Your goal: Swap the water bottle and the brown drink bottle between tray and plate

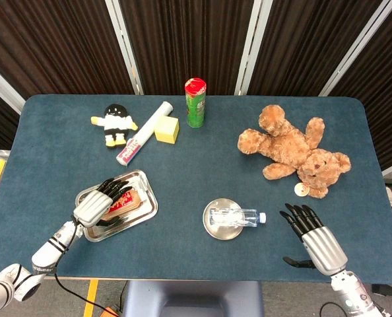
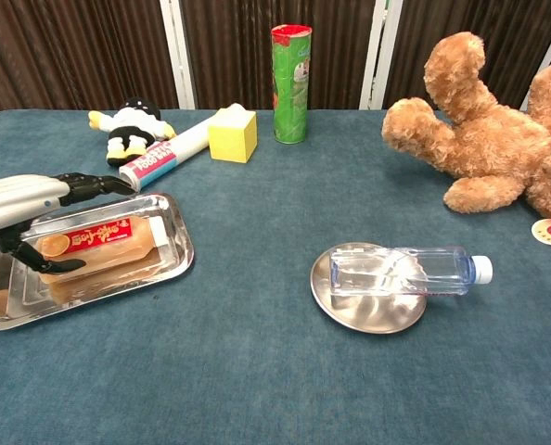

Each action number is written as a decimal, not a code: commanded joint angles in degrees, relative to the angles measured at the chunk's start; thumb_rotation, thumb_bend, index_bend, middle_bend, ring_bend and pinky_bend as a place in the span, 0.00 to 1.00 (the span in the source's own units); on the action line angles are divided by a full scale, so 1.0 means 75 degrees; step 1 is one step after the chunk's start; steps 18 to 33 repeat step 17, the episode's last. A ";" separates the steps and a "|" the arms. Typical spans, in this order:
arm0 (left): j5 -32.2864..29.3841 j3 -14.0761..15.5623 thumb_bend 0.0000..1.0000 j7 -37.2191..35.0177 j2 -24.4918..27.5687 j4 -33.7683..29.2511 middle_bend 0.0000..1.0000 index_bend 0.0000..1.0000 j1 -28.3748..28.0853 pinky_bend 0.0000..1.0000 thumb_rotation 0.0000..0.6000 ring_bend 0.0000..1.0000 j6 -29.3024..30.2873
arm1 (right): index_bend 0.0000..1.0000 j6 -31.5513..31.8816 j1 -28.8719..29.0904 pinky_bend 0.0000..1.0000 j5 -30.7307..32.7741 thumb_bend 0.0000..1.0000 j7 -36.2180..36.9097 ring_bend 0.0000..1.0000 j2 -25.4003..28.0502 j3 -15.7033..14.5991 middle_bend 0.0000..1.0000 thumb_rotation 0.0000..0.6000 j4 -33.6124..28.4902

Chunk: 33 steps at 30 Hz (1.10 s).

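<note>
The brown drink bottle with the red label (image 2: pixel 97 245) lies on its side in the shiny rectangular metal tray (image 2: pixel 164 273) at the near left of the table (image 2: pixel 257 371), while the clear plastic water bottle with the white cap (image 2: pixel 415 272) lies across the small round metal plate (image 2: pixel 350 311) near the middle, its capped end hanging past the rim to the right. The left robot hand (image 1: pixel 102 201) hovers over the brown bottle with its fingers spread and nothing gripped; whether a fingertip touches the bottle cannot be told. The right robot hand (image 1: pixel 313 231) sits at the near right, released and empty. The risk from here: a round bottle on a smooth tray may roll if a finger catches it, and the light tray could slide. The overhanging water bottle could tip off the plate when grasped, dragging the plate along. The brown teddy bear (image 1: pixel 292 150) lies just beyond the right robot hand and could be brushed
</note>
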 commanded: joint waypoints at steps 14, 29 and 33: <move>-0.0441 0.0538 0.33 0.2379 0.2032 -0.3487 0.00 0.00 0.3566 0.04 1.00 0.00 0.4453 | 0.00 0.0738 -0.0705 0.00 0.0086 0.23 -0.1547 0.00 0.0228 0.0042 0.00 1.00 -0.0305; -0.0595 0.0438 0.33 0.2455 0.2025 -0.3381 0.00 0.00 0.3673 0.03 1.00 0.00 0.4356 | 0.00 0.0744 -0.0741 0.00 0.0210 0.23 -0.1712 0.00 0.0174 0.0155 0.00 1.00 -0.0345; -0.0595 0.0438 0.33 0.2455 0.2025 -0.3381 0.00 0.00 0.3673 0.03 1.00 0.00 0.4356 | 0.00 0.0744 -0.0741 0.00 0.0210 0.23 -0.1712 0.00 0.0174 0.0155 0.00 1.00 -0.0345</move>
